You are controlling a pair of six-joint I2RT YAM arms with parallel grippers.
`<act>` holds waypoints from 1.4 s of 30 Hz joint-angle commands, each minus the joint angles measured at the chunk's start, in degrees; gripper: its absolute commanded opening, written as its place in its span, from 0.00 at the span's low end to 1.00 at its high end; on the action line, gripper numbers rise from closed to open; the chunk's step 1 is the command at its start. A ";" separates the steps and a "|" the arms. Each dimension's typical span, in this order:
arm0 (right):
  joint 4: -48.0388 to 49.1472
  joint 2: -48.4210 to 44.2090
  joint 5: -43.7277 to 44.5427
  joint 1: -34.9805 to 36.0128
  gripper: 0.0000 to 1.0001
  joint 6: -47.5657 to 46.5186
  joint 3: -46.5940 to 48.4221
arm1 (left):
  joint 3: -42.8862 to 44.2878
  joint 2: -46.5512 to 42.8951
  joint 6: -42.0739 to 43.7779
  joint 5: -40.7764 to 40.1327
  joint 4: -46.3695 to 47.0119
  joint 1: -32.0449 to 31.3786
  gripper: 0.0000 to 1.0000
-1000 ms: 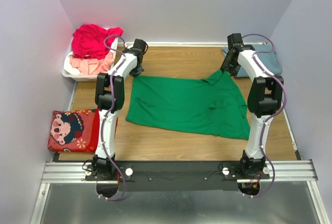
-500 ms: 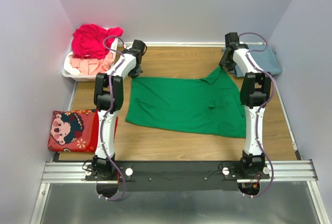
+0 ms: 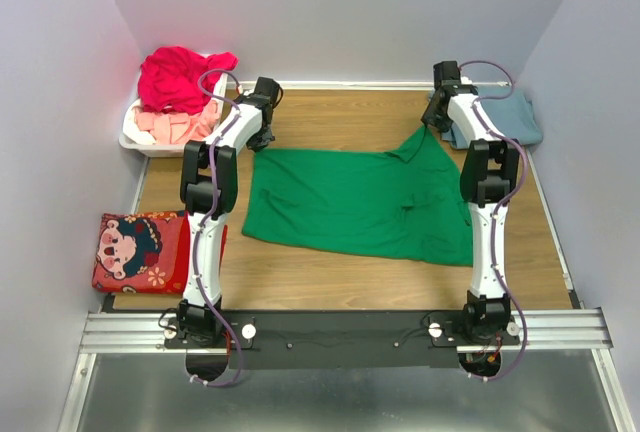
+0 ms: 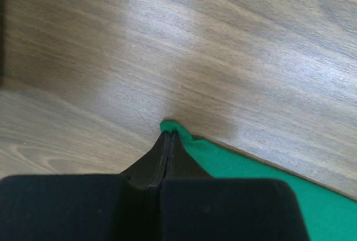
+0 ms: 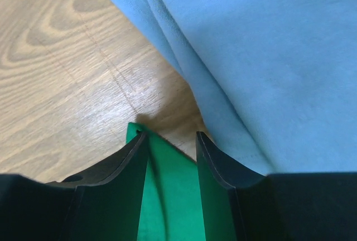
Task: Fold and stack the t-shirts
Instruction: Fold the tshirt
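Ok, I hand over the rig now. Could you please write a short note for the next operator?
Left end effector: shut on the far left corner of the green tee.
Right end effector: open, the tee's far right corner between its fingers, not clamped.
Green tee lies folded in half lengthwise on the table. Blue tee is at the far right. Red tee and pink tee are in the basket.
Done: green tee folded in half.
Left: finish folding it, fold the rest, stack.
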 commanded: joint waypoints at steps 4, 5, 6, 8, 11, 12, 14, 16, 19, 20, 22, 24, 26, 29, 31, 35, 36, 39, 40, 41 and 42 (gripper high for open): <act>2.64 0.80 -1.30 -0.14 0.47 1.42 2.06 | -1.34 -0.79 1.03 0.04 -1.86 0.54 0.00; 2.99 0.45 -1.47 -0.06 0.47 1.51 2.06 | -1.34 -0.79 1.03 0.04 -1.94 0.54 0.00; 3.08 0.27 -1.74 -0.06 0.47 1.68 2.06 | -1.34 -0.79 0.95 0.04 -1.86 0.54 0.00; 3.26 -0.70 -2.35 -0.06 0.47 1.94 1.79 | -1.26 -0.53 1.03 0.04 -1.94 0.54 0.00; 3.61 -1.84 -2.79 0.03 0.47 2.21 1.18 | -1.43 -0.62 1.03 -0.05 -1.94 0.54 0.00; 3.70 -2.02 -3.05 0.03 0.47 2.12 0.83 | -1.34 -0.62 0.95 0.04 -1.86 0.54 0.00; 3.79 -2.02 -3.06 0.03 0.47 2.21 0.65 | -1.43 -0.53 0.86 0.12 -1.94 0.45 0.00; 3.79 -2.02 -2.80 0.03 0.46 2.21 0.56 | -1.34 -0.44 0.86 0.30 -1.86 0.54 0.00; 4.14 -2.90 -2.44 -0.06 0.45 2.21 -0.23 | -1.43 -0.44 0.86 0.21 -1.95 0.54 0.00; 4.23 -3.25 -2.44 0.03 0.45 2.21 -0.32 | -1.34 -0.44 0.86 0.21 -1.86 0.54 0.00; 4.58 -3.60 -2.35 0.03 0.45 1.69 -0.41 | -1.34 -0.35 0.95 0.21 -1.95 0.54 0.00; 4.93 -3.60 -2.53 0.03 0.45 1.51 -0.14 | -1.26 -0.18 0.95 0.39 -1.95 0.45 0.00; 4.93 -3.25 -3.49 -0.06 0.45 1.42 0.30 | -0.91 0.00 0.95 0.48 -2.03 0.54 0.00; 4.93 -2.46 -4.46 -0.06 0.45 1.51 0.74 | -0.64 0.00 0.95 0.30 -2.12 0.54 0.00; 4.93 -1.76 -4.90 -0.06 0.45 1.51 0.83 | -0.64 0.00 0.95 0.30 -2.30 0.54 0.00; 4.93 -0.44 -5.78 0.03 0.45 1.86 -0.23 | -0.64 0.00 0.95 0.13 -2.47 0.54 0.00; 4.93 -0.18 -6.13 -0.06 0.45 1.95 -0.49 | -0.64 0.00 0.95 0.12 -2.47 0.45 0.00; 5.02 0.88 -7.10 -0.06 0.43 2.30 -1.02 | -0.64 0.00 0.95 0.13 -2.47 0.54 0.00; 5.02 1.23 -7.19 -0.06 0.43 2.39 -0.93 | -0.64 0.00 0.95 0.12 -2.56 0.54 0.00; 4.93 1.49 -7.54 -0.06 0.42 2.30 -0.58 | -0.64 0.00 0.95 0.04 -2.56 0.54 0.00; 5.02 1.93 -7.80 0.03 0.41 2.39 -0.49 | -0.64 0.00 1.03 0.04 -2.56 0.54 0.00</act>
